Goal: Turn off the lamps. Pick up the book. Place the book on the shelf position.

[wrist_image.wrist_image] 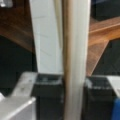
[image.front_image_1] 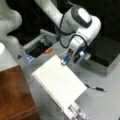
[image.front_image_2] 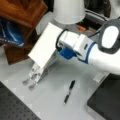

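The book (image.front_image_1: 60,82) is a white lined spiral notebook that is held tilted above a slotted metal stand (image.front_image_1: 75,113), with its coil along the lower left edge. My gripper (image.front_image_1: 65,61) is shut on the book's top edge. In a front view the gripper (image.front_image_2: 58,43) meets the book (image.front_image_2: 45,45) from the right. The wrist view shows the book's edge (wrist_image.wrist_image: 75,50) clamped between my two black fingers (wrist_image.wrist_image: 47,97), gripper (wrist_image.wrist_image: 73,95). The shelf position, a reddish-brown wooden block (image.front_image_1: 15,95) (image.front_image_2: 22,10), stands just beside the book. A white lamp shade (image.front_image_2: 68,10) stands behind.
A black pen (image.front_image_1: 95,88) (image.front_image_2: 69,91) lies on the grey table. A flat black-lidded box (image.front_image_1: 105,52) (image.front_image_2: 105,102) stands beyond it. An open tray (image.front_image_1: 37,48) with an orange item (image.front_image_1: 48,50) is at the back. The stand's feet (image.front_image_2: 35,73) spread under the book.
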You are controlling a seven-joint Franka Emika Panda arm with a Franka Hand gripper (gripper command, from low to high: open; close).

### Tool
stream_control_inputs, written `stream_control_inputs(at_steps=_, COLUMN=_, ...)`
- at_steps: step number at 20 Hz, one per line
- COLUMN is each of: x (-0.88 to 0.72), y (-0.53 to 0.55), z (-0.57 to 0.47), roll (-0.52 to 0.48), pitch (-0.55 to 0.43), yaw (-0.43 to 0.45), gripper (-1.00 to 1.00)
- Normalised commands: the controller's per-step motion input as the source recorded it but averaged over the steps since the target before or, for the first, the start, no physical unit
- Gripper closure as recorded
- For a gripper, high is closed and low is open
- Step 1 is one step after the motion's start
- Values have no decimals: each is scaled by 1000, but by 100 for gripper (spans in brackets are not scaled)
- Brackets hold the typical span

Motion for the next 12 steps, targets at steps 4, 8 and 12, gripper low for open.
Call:
stream_control_inputs(at_steps=4, x=228, y=107, z=521, roll=-151, pitch=144, yaw=-110, gripper=100)
stream_control_inputs(at_steps=8, x=247, y=118, z=405, roll=-142, pitch=142, yaw=-147, gripper=100)
stream_control_inputs(at_steps=12, x=226, y=107, z=223, roll=-142, pitch=119, yaw=-177, gripper=100)
